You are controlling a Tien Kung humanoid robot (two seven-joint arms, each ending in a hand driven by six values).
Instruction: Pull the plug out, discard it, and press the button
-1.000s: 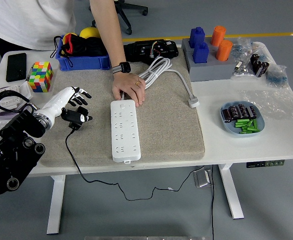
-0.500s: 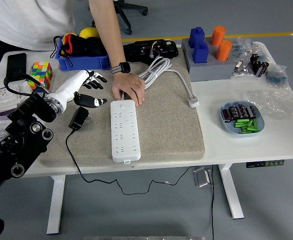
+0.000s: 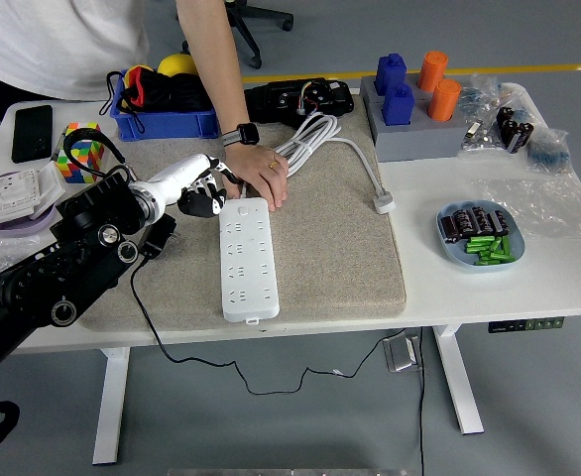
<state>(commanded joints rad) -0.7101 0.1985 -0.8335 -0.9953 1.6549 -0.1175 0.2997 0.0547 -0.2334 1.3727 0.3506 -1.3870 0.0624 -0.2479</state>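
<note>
Now left hand (image 3: pixel 199 190) by strip's (image 3: pixel 245 256) far left corner on mat (image 3: pixel 340 248), fingers mostly closed, grasping nothing. Plug (image 3: pixel 158 236) loose near mat's left edge, mostly in view beside arm. Person's hand (image 3: pixel 258 176) pressing on strip's far end.

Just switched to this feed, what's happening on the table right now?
The robot's left hand hovers at the top left corner of the white power strip on the mat, holding nothing. A person's hand pins the strip's top end. The black plug lies on the mat left of the strip, already out. No right arm shows.
</note>
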